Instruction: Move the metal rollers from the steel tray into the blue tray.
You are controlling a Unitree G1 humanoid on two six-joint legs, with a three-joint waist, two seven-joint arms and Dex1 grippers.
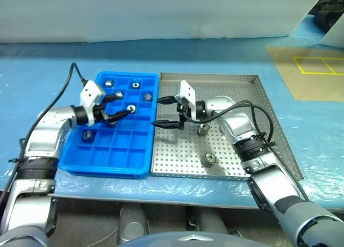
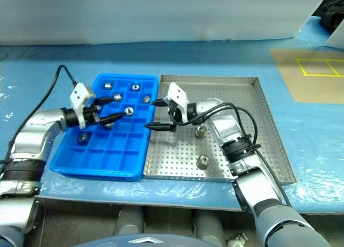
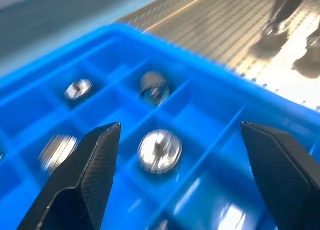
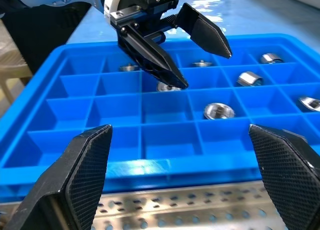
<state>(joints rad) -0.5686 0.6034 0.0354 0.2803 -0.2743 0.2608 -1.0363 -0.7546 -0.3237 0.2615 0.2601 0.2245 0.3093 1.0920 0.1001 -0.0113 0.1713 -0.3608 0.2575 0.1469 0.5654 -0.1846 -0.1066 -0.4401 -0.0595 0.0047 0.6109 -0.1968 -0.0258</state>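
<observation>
The blue tray [image 1: 107, 169] lies left of the steel tray [image 1: 242, 96], and the two touch. Several metal rollers sit in the blue tray's compartments, one of them [image 1: 131, 108] just beside my left gripper's lower fingertip. In the left wrist view that roller [image 3: 159, 150] lies in its cell below and between the spread fingers. My left gripper [image 1: 123, 103] hovers open over the blue tray, holding nothing. My right gripper [image 1: 157, 113] stands open and empty over the seam between the trays, pointing at the blue tray. Two rollers [image 1: 203, 129] [image 1: 208, 159] rest on the steel tray's perforated floor.
Both trays rest on a table covered with blue plastic sheeting [image 1: 43, 70]. A brown board with yellow tape [image 1: 314, 70] lies at the far right. A white panel [image 1: 161, 11] runs along the back. Black cables trail from both wrists.
</observation>
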